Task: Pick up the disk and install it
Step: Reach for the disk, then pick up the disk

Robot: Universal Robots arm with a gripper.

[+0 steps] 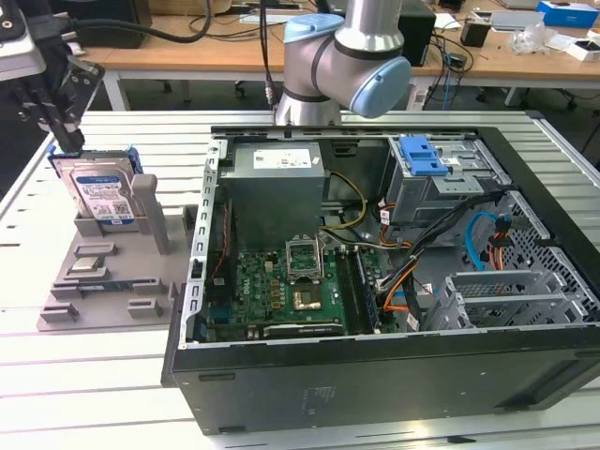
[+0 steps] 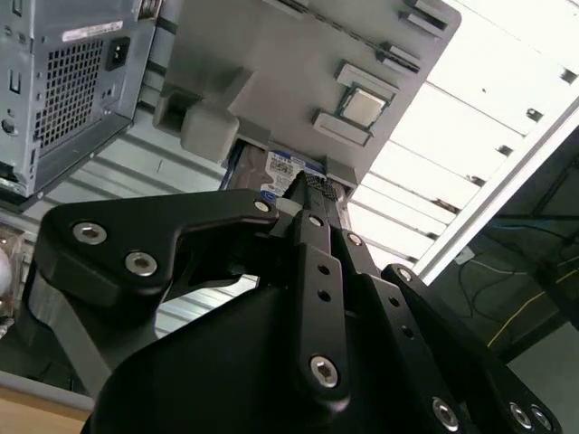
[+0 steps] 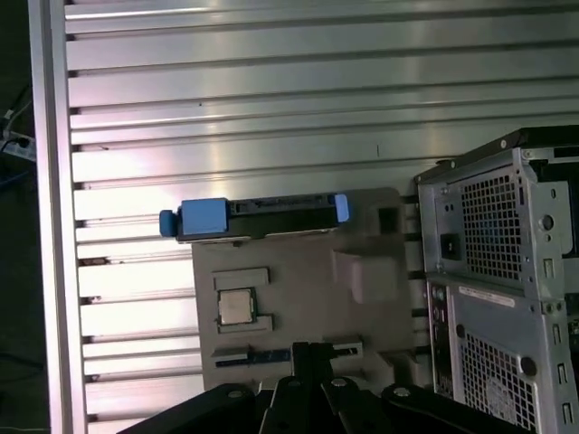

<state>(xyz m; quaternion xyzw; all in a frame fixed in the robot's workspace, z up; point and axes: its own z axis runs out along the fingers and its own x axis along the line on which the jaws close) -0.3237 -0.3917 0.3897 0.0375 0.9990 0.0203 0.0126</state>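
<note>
Exterior view's left: claw [image 1: 67,141], fingers together and empty, just above disk [image 1: 101,197], stood on edge in grey holder [image 1: 141,281], presenting top edge for gripping.

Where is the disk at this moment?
The disk stands upright in the grey holder tray at the exterior view's left, beside the open computer case. The gripper is close above its top edge.

A wooden desk [image 1: 169,58] is seen behind the ribbed silver table [image 1: 94,375]. A blue box [image 1: 567,13] and black cables [image 1: 173,36] are seen behind the table too.
</note>
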